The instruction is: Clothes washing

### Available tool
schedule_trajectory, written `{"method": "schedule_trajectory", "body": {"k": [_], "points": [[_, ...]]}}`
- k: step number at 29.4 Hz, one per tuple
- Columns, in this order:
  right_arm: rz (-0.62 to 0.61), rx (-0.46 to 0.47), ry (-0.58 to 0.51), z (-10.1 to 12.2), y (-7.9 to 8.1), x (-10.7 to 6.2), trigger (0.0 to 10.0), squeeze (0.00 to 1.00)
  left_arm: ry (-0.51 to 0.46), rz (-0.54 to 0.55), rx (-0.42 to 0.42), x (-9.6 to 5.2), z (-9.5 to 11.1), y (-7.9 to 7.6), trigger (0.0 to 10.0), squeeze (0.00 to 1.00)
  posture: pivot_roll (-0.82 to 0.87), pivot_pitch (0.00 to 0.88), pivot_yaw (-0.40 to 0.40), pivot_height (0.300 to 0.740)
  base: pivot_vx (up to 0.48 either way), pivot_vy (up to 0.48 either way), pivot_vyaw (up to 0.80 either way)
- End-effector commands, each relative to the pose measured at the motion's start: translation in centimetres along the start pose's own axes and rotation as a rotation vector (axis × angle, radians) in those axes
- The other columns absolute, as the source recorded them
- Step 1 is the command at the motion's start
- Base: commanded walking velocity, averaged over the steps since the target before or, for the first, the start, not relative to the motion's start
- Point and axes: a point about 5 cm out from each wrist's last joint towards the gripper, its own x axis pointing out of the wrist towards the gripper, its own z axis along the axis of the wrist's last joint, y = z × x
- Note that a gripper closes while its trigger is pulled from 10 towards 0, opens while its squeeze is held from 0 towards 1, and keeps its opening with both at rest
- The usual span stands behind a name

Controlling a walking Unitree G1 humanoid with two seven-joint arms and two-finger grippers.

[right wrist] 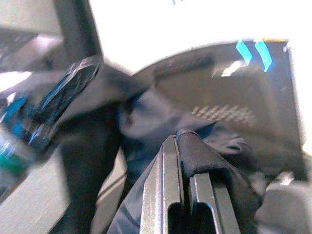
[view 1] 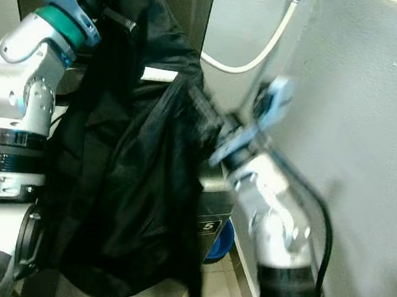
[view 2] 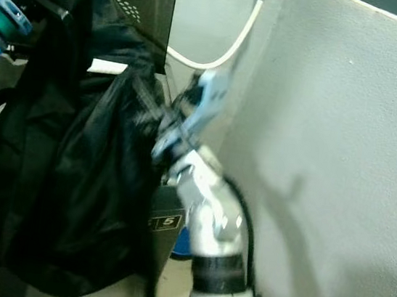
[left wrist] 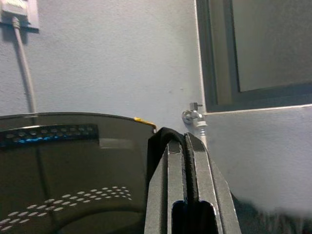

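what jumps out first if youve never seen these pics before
A big black garment hangs in the middle of the head views, stretched between both arms. The left gripper holds it high with its fingers shut on a fold, and the right gripper pinches another fold lower, at the garment's right edge. Behind stand the washing machine's dark raised lid, a white hose and a grey wall.

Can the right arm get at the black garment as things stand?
Likely yes: the right gripper already has its fingers pinched on a fold of the black garment, which the left gripper also holds up high.
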Motion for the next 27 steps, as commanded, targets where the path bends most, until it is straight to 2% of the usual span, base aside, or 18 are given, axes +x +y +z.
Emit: {"method": "schedule_trajectory", "body": {"k": [1, 2, 6, 8, 10, 12, 13, 14, 15, 16, 17, 19, 20, 21, 22, 23, 25, 27], "points": [[-0.039, -0.005, -0.068, 1.6, -0.9, 0.2, 0.0, 0.00, 0.002, -0.011, 0.030, -0.1, 0.1, -0.4, 10.0, 0.00, 0.03, 0.057, -0.053, 0.740, 0.000, 0.000, 0.00], [-0.046, -0.020, -0.099, 2.6, -1.1, 0.5, 0.0, 0.00, 0.007, -0.006, 0.034, -0.3, 0.0, -0.4, 10.0, 0.00, 0.03, 0.058, -0.054, 0.740, 0.000, 0.000, 0.00], [-0.048, -0.058, -0.151, 4.4, -1.4, 0.9, 0.0, 0.00, 0.021, 0.015, 0.052, -0.9, -0.1, -0.2, 10.0, 0.00, 0.03, 0.058, -0.055, 0.740, 0.000, 0.000, 0.00], [-0.050, -0.062, -0.156, 4.5, -1.4, 0.9, 0.0, 0.00, 0.029, 0.022, 0.070, -1.1, -0.1, -0.1, 10.0, 0.00, 0.03, 0.059, -0.052, 0.740, 0.000, 0.000, 0.00], [-0.066, -0.066, -0.179, 4.9, -1.6, 1.3, 0.0, 0.00, 0.064, 0.047, 0.132, -1.6, -0.4, 0.3, 10.0, 0.00, 0.03, 0.059, -0.052, 0.740, 0.000, 0.000, 0.00], [-0.066, -0.066, -0.179, 4.9, -1.6, 1.3, 0.0, 0.00, 0.064, 0.047, 0.132, -1.6, -0.4, 0.3, 10.0, 0.00, 0.03, 0.059, -0.052, 0.740, 0.000, 0.000, 0.00], [-0.053, -0.062, -0.221, 6.1, -1.0, 2.0, 0.0, 0.00, 0.120, 0.142, 0.184, -2.2, -0.9, 1.1, 10.0, 0.00, 0.04, 0.059, -0.052, 0.740, 0.000, 0.000, 0.00], [-0.053, -0.062, -0.221, 6.1, -1.0, 2.0, 0.0, 0.00, 0.120, 0.142, 0.184, -2.2, -0.9, 1.1, 10.0, 0.00, 0.04, 0.059, -0.052, 0.740, 0.000, 0.000, 0.00], [-0.042, -0.061, -0.231, 6.4, -0.7, 2.3, 0.0, 0.00, 0.136, 0.191, 0.187, -2.4, -1.1, 1.5, 10.0, 0.00, 0.04, 0.059, -0.052, 0.740, 0.000, 0.000, 0.00], [-0.028, -0.071, -0.215, 6.3, -0.5, 2.4, 0.0, 0.00, 0.140, 0.262, 0.157, -2.8, -1.2, 1.9, 10.0, 0.00, 0.04, 0.059, -0.052, 0.740, 0.000, 0.000, 0.00], [-0.028, -0.071, -0.215, 6.3, -0.5, 2.4, 0.0, 0.00, 0.140, 0.262, 0.157, -2.8, -1.2, 1.9, 10.0, 0.00, 0.04, 0.059, -0.052, 0.740, 0.000, 0.000, 0.00], [-0.029, -0.122, -0.107, 4.4, -0.7, 2.0, 0.0, 0.00, 0.166, 0.354, 0.064, -3.8, -1.8, 1.7, 10.0, 0.00, 0.04, 0.059, -0.053, 0.740, 0.000, 0.000, 0.00], [-0.050, -0.169, -0.029, 3.1, -1.1, 1.5, 9.0, 0.00, 0.174, 0.366, 0.041, -4.3, -2.0, 1.2, 10.0, 0.00, 0.04, 0.057, -0.053, 0.740, 0.000, 0.000, 0.00], [-0.055, -0.221, 0.055, 1.6, -1.5, 0.6, 10.0, 0.00, 0.194, 0.372, 0.038, -4.8, -2.3, 0.5, 10.0, 0.00, 0.05, 0.058, -0.054, 0.740, 0.000, 0.000, 0.00], [-0.055, -0.254, 0.107, 0.6, -1.7, 0.1, 10.0, 0.00, 0.205, 0.374, 0.041, -5.0, -2.5, 0.1, 10.0, 0.00, 0.05, 0.058, -0.054, 0.740, 0.000, 0.000, 0.00], [-0.055, -0.254, 0.107, 0.6, -1.7, 0.1, 10.0, 0.00, 0.205, 0.374, 0.041, -5.0, -2.5, 0.1, 10.0, 0.00, 0.05, 0.058, -0.054, 0.740, 0.000, 0.000, 0.00], [-0.056, -0.276, 0.219, -1.7, -2.1, -1.7, 10.0, 0.00, 0.274, 0.373, 0.022, -6.3, -4.1, -1.3, 10.0, 0.00, 0.05, 0.059, -0.055, 0.740, 0.000, 0.000, 0.00], [-0.068, -0.291, 0.253, -2.6, -2.4, -2.6, 10.0, 0.00, 0.312, 0.375, 0.007, -7.1, -5.1, -2.1, 10.0, 0.00, 0.05, 0.059, -0.054, 0.740, 0.000, 0.000, 0.00]]}}
